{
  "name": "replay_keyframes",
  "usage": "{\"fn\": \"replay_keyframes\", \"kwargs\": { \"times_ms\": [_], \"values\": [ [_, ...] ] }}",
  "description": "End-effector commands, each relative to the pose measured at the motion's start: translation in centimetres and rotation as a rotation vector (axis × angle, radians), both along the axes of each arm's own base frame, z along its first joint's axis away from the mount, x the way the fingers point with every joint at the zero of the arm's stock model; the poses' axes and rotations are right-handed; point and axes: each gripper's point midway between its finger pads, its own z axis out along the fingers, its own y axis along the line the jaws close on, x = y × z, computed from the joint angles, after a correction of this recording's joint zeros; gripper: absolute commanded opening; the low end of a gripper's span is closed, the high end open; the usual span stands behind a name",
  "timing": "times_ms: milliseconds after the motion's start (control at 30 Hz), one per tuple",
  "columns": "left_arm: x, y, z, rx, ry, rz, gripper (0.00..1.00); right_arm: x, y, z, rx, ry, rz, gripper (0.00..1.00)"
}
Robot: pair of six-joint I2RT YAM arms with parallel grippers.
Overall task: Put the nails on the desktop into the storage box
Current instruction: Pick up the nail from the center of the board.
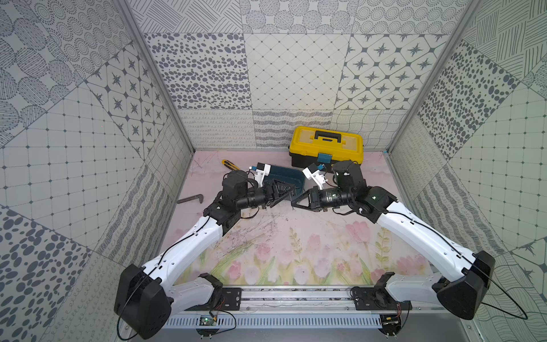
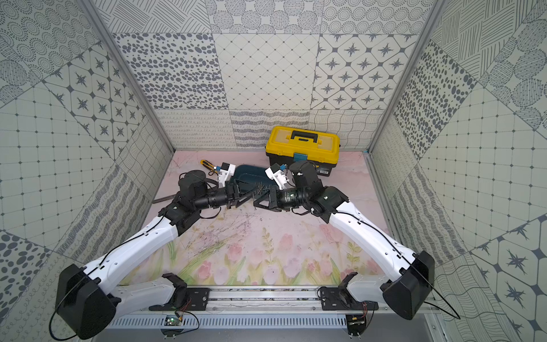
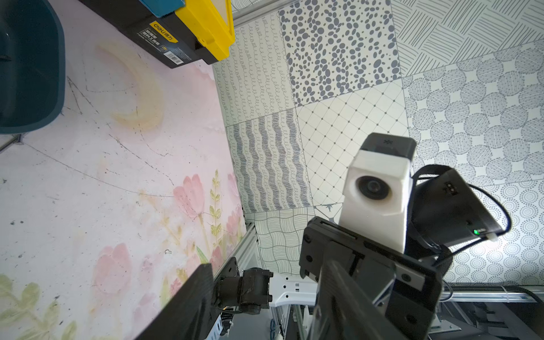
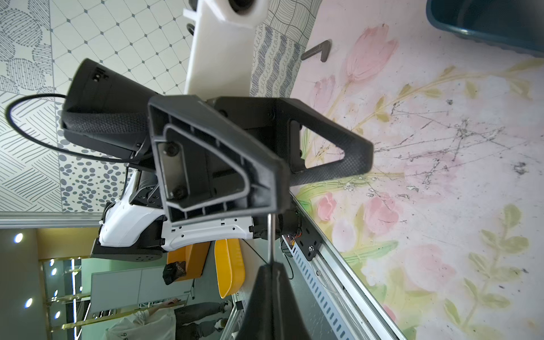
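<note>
Right gripper (image 4: 270, 273) sits basically on top of the lens in its own wrist view, pinched tight on one nail (image 4: 271, 238) that pokes straight out of its tip. That nail's far end reaches the tip of one finger (image 4: 223, 164) of the left gripper (image 4: 319, 172), whose jaws stand clearly apart. Can't tell if the nail is actually inside the gap or just against that finger's edge. The two grippers meet nose to nose high over the desktop (image 1: 296, 237), which is scratched up pretty badly right under them. Just past both sets of fingertips is the storage box (image 2: 247, 173), and a bunch of nails (image 2: 262, 188) looks to be lying in its near end. In both top views the left gripper's ribbed fingers cover part of the box and some of those nails, and the right wrist camera mount blocks the box's corner. Further out beyond the right gripper is the yellow-and-black toolbox (image 1: 325, 142), with the right arm's wrist hiding part of its front. Its yellow tag (image 3: 162, 31) reads "deli". The small print under it is too tiny to read, and there's a barcode sticker (image 3: 173, 57) too. A yellow utility knife (image 1: 227, 163) lies beyond the left gripper's wrist, and a dark L-shaped bar (image 1: 191, 199) sits off to that arm's outer side.
</note>
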Motion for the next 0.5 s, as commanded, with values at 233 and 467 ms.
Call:
{"fn": "replay_keyframes", "kwargs": {
  "times_ms": [233, 467],
  "values": [
    [0.0, -0.4, 0.8, 0.024, -0.055, -0.037, 0.49, -0.2, 0.2, -0.2, 0.024, -0.012, 0.011, 0.00],
    [-0.7, -0.5, 0.5, 0.054, -0.052, -0.077, 0.40, 0.4, 0.6, -0.8, 0.020, 0.002, 0.010, 0.00]
  ]
}}
